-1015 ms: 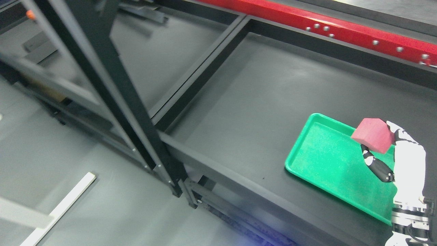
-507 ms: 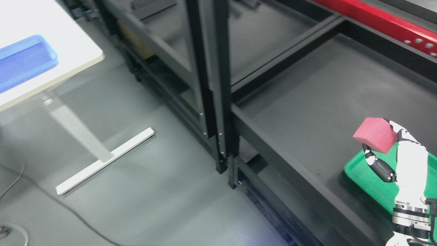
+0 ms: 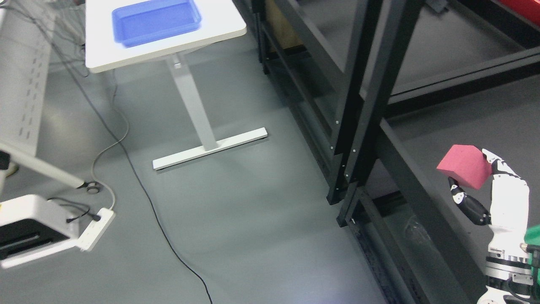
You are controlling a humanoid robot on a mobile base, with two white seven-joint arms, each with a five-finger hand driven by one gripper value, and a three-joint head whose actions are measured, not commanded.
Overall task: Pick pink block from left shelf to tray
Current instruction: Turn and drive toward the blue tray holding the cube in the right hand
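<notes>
The whole picture has swung to the left since the earlier frames, so the camera has turned rather than the things: the green tray that filled the lower right a second ago is now only a sliver at the right edge, just behind the wrist, and the red beam at the top has all but left the view. In its place the grey floor fills the middle, and a white table with a blue tray on it has come in at the upper left, with a black cable trailing across the floor and a white power strip near the left edge. The black shelf frame now runs down the right of centre. The right hand sits at the same spot in the picture as before, at the lower right, reaching forward, roughly level and tipped slightly up. Its fingers are curled and pinch the pink block: the dark thumb presses up from below and the white fingers close on the block's right side. The block is tilted, one corner pointing up, held at the front of the hand, above the shelf board's front edge and clear of any surface. The left hand does not show.
</notes>
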